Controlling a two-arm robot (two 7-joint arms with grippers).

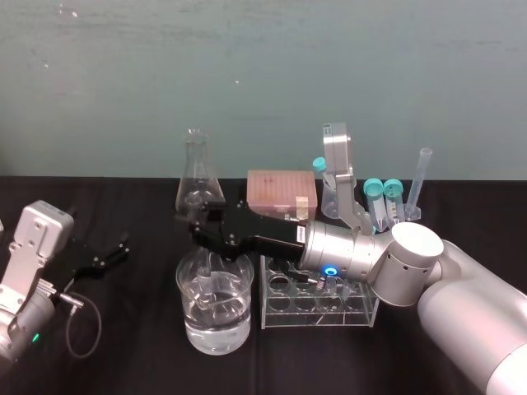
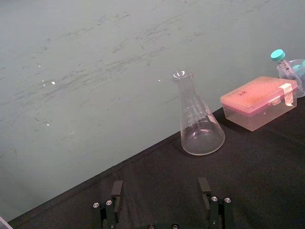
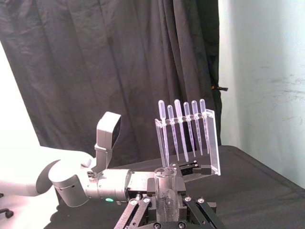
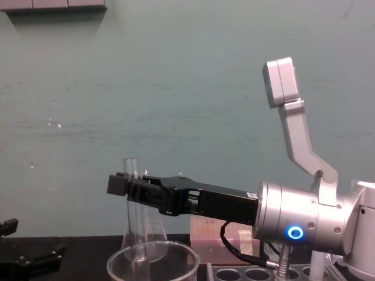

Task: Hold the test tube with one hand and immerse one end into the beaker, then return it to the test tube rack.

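Holding entry: test tube (image 3: 167,191), upright, clamped between the closed fingers of the right gripper (image 1: 206,230) at the centre of the head view, directly above the beaker (image 1: 188,306). Lower end seems inside the rim; contact with the water cannot be told.

Left gripper (image 1: 103,255): fingers spread, empty, lower left on the table (image 1: 123,354).

Risks, as judged:
- Glass striking the beaker wall if carried sideways before clearing the rim.
- Tube slipping in the grip.
- Tube missing its hole in the rack (image 1: 317,309), just right of the beaker.
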